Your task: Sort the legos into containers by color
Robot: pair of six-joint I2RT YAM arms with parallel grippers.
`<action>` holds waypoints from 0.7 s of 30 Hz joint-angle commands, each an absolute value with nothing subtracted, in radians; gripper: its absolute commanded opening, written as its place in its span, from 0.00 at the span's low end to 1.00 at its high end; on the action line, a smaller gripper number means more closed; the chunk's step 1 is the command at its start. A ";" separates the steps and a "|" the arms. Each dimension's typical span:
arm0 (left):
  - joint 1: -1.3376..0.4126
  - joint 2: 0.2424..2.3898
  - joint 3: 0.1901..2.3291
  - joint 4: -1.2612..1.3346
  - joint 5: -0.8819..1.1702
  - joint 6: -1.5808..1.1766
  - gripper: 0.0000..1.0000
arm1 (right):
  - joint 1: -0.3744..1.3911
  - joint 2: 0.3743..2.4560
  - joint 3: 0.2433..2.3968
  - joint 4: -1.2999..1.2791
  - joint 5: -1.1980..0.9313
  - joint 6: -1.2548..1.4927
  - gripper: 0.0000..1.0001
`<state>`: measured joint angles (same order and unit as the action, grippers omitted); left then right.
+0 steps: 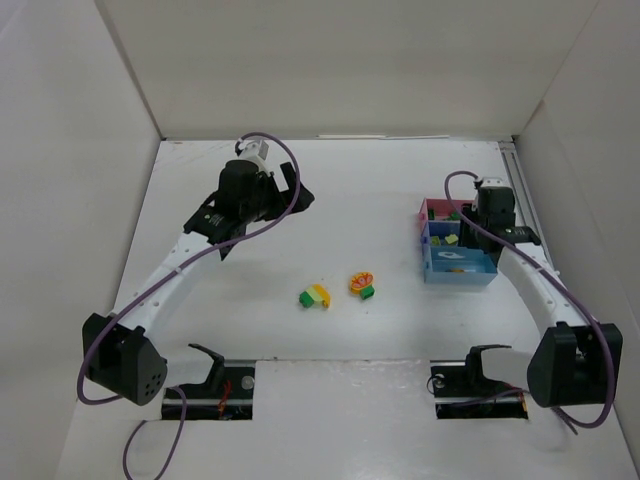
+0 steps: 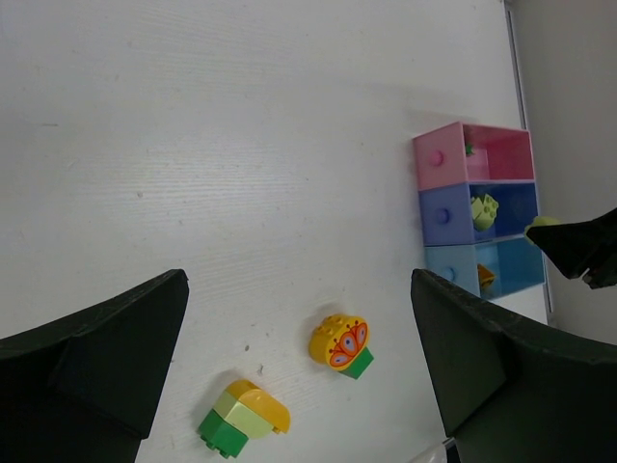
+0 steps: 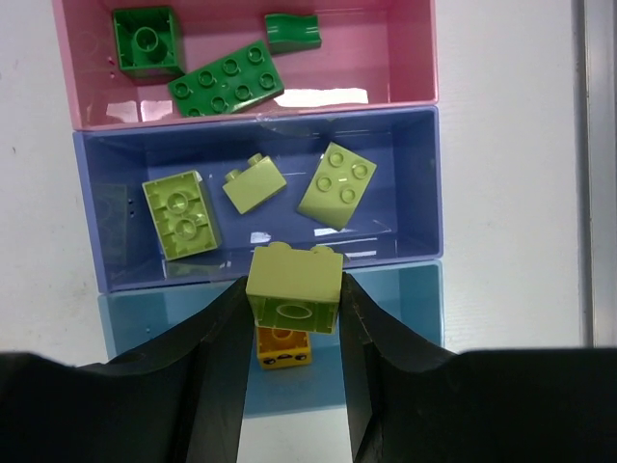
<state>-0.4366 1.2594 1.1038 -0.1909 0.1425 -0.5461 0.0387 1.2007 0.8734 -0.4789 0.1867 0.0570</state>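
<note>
Clamped between both fingers of the right gripper (image 3: 294,301): a pale green brick (image 3: 294,285), studs toward 12 o'clock in the wrist view. Held over the seam between the dark blue tray (image 3: 424,183) and the light blue tray (image 3: 410,289). Just at 6 o'clock of the held piece, partly hidden by it, an orange-yellow brick (image 3: 282,349) lying in the light blue tray.

In the dark blue tray, three loose pale green bricks (image 3: 181,214), spread from 9 to 3 o'clock and not touching. In the pink tray (image 3: 424,58), at 12 o'clock of the dark blue one, three dark green bricks (image 3: 227,89), the long one lying aslant.

From above, all three trays joined in a row at 3 o'clock on the table (image 1: 350,200), pink farthest, light blue nearest.

Left gripper (image 2: 299,280) spread wide with nothing between the fingers, hanging above bare table at about 10 o'clock in the top view.

Near the table's middle, toward 6 o'clock, two clumps lying loose: a green and yellow clump (image 1: 315,296) and, at 3 o'clock of it and apart, an orange round piece on a green brick (image 1: 362,285). Both well apart from the trays and from either gripper.
</note>
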 commanded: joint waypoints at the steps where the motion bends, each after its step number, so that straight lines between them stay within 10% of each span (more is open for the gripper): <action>1: -0.433 1.232 1.098 -0.156 0.160 -0.531 1.00 | 0.032 1.235 0.913 -0.371 0.183 0.058 0.10; 5: -0.433 1.232 1.089 -0.156 0.170 -0.531 1.00 | 0.032 1.285 0.925 -0.337 0.172 0.058 0.16; 13: -0.433 1.241 1.089 -0.147 0.207 -0.531 1.00 | 0.032 1.298 0.939 -0.348 0.163 0.069 0.60; 21: -0.433 1.243 1.080 -0.166 0.207 -0.540 1.00 | 0.124 1.218 0.920 -0.357 0.117 -0.006 0.63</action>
<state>-0.4366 1.2610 1.0924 -0.1848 0.1917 -0.5465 0.0612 1.2644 0.9020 -0.3927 0.1581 0.0399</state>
